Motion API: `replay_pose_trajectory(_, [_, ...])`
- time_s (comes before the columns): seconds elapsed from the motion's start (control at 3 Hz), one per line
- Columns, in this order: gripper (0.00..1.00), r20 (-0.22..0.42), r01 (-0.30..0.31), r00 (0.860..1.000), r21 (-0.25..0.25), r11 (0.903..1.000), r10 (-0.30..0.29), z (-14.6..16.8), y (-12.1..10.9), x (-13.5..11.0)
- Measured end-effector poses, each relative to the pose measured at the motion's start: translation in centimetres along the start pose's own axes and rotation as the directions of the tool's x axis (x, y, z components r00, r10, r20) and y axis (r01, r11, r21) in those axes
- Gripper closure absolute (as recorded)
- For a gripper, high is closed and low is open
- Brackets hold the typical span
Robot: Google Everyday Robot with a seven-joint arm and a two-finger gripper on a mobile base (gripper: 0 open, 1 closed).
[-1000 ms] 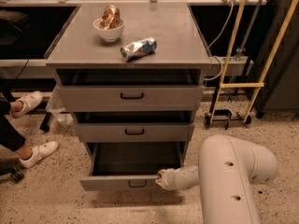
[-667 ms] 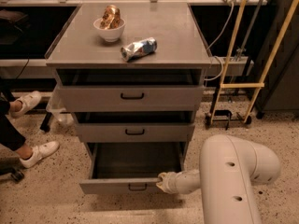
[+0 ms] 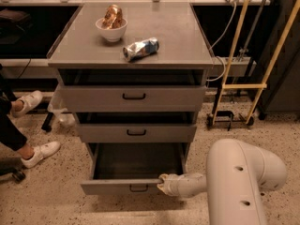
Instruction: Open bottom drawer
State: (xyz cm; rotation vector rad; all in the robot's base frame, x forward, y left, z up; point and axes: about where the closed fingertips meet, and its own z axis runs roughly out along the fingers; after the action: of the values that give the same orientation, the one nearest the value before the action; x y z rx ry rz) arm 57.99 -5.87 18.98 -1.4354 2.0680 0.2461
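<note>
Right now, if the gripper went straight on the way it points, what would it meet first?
The gripper, at the front edge of the bottom drawer, points leftward in the view along that front. It would probably meet the drawer's black handle first, though depth is unclear.

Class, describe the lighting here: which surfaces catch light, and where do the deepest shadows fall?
Camera view: the cabinet top is evenly lit and the silvery packet glints; deep shadow fills the inside of the open bottom drawer; the pale gripper, at that drawer's front, right of centre, stands bright.
</note>
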Motion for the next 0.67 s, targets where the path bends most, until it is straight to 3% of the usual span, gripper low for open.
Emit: replay_pose_trajectory(0.67, [1.0, 0.007, 0.008, 1.0, -0.01, 0.9999, -0.008, -0.5, 1.1, 0.3])
